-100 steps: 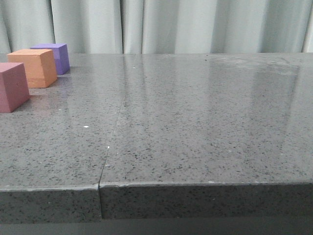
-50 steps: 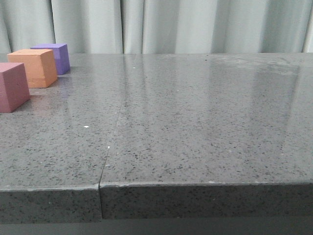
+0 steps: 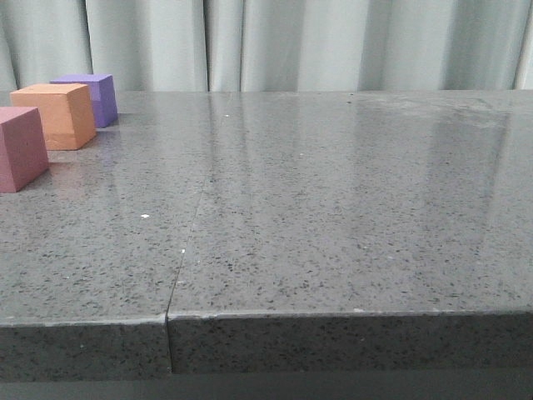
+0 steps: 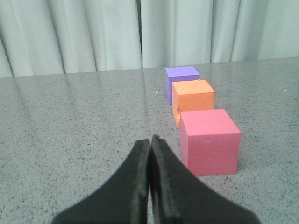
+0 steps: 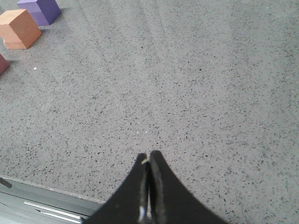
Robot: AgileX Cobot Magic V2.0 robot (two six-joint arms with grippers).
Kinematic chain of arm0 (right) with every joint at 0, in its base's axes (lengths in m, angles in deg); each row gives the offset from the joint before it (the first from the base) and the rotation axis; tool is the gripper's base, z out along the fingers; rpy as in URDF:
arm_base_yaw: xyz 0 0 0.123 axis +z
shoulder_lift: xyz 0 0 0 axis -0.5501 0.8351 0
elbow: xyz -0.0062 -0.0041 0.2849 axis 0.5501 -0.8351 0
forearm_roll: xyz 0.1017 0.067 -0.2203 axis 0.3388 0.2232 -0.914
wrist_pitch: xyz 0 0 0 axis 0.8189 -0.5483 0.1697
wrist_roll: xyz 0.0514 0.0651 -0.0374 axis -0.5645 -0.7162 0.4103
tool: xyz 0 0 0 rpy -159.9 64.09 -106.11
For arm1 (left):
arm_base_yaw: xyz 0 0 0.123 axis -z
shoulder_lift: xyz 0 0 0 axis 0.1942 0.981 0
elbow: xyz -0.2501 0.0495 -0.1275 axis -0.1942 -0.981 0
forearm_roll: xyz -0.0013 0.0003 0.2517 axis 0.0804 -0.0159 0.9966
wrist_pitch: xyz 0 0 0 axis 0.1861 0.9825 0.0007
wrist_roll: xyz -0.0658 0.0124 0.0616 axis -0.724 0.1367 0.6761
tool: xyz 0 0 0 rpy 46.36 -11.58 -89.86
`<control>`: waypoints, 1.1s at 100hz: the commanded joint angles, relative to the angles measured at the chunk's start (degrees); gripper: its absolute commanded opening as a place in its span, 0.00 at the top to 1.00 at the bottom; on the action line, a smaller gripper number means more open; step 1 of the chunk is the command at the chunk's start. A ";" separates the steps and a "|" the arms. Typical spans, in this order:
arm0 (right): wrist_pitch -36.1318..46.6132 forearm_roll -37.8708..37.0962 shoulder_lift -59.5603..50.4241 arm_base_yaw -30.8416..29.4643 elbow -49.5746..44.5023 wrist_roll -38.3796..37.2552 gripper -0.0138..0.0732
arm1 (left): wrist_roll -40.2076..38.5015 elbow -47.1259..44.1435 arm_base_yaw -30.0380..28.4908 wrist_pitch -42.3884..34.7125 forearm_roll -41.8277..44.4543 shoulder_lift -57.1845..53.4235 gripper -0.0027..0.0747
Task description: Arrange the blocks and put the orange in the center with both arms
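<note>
Saw three blocks standing on the table [image 3: 333, 208], all at its left side, in one line running from front to back. Found the near block [image 3: 21, 148] at the front, the middle block [image 3: 54, 115] just behind it, the far block [image 3: 92, 98] just behind that one. Noted a seam [image 3: 187, 242] running front to back, right of the line, and a curtain [image 3: 333, 42] behind the table.

The worktop [image 3: 333, 217] is glossy speckled grey stone, mirroring the pale cloth curtain [image 3: 333, 42]. The purple cube [image 3: 93, 97], orange cube [image 3: 57, 115] and pinkish-red cube [image 3: 20, 147] look matt, foam-like.
</note>
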 commanded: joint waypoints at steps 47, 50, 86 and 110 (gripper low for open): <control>4.07 -0.86 0.49 -0.09 1.43 0.36 0.82 | -5.70 -11.87 -0.23 -2.46 0.33 -11.99 0.99; 4.07 -0.86 0.49 -0.09 1.43 0.36 0.82 | -5.53 -11.87 -0.23 -2.09 0.49 -11.99 0.99; 4.07 -0.86 0.49 -0.09 1.43 0.36 0.82 | -5.34 -11.87 -0.23 -5.83 1.55 -11.99 0.99; 4.07 -0.86 0.49 -0.09 1.43 0.36 0.82 | -5.34 -11.87 -0.23 -5.71 1.55 -11.99 0.99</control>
